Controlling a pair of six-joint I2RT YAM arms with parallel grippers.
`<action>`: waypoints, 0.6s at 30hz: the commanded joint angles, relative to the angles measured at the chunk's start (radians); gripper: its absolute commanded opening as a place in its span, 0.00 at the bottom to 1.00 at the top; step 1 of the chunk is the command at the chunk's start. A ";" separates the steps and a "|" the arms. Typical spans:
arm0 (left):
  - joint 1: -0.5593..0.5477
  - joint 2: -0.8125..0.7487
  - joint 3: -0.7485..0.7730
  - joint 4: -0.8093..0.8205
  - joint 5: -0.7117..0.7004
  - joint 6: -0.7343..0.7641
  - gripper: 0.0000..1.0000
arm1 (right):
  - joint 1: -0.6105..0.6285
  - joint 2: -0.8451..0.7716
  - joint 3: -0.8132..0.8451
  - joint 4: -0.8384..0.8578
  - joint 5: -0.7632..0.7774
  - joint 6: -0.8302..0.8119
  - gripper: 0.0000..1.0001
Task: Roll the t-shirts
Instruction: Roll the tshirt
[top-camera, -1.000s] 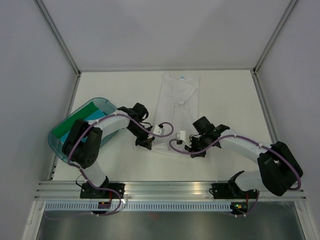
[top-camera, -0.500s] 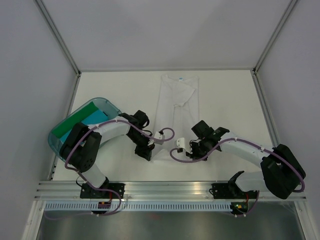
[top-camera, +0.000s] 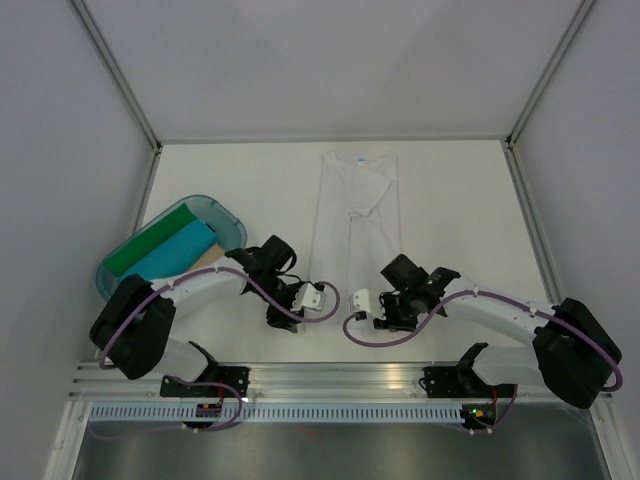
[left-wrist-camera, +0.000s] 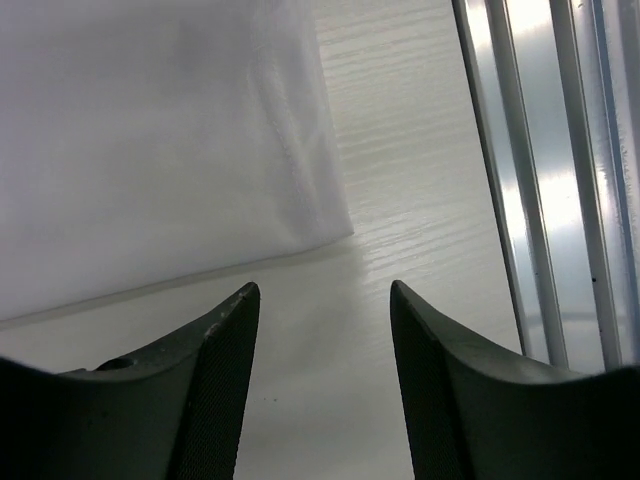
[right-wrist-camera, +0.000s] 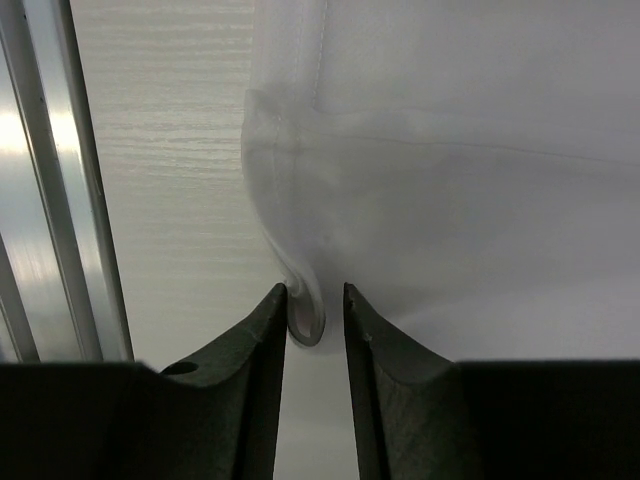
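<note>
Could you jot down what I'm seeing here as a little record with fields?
Shirt: white t-shirt, folded into a long strip, flat on table
Tub: teal tub, left side, holding green roll and turquoise roll
Left arm: left gripper open, empty, beside shirt's near corner
Right arm: right gripper slightly open, fold of shirt hem in the gap

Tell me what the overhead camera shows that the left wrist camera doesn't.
Only overhead: the far end of the white cloth t-shirt with its blue neck label, and the translucent teal plastic tub holding a green roll and a turquoise roll. Only left wrist: the left gripper, jaws spread, nothing between them. Both: the shirt's near corner flat on the white table, near the aluminium rail.
</note>
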 joint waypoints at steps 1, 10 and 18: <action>-0.074 -0.109 -0.109 0.244 -0.031 0.078 0.61 | 0.004 -0.026 -0.010 0.008 0.001 -0.001 0.36; -0.195 -0.176 -0.247 0.427 -0.120 0.174 0.64 | 0.015 -0.091 -0.076 -0.006 0.033 -0.019 0.44; -0.269 -0.111 -0.229 0.442 -0.215 0.116 0.58 | 0.032 -0.112 -0.099 0.014 0.044 -0.030 0.45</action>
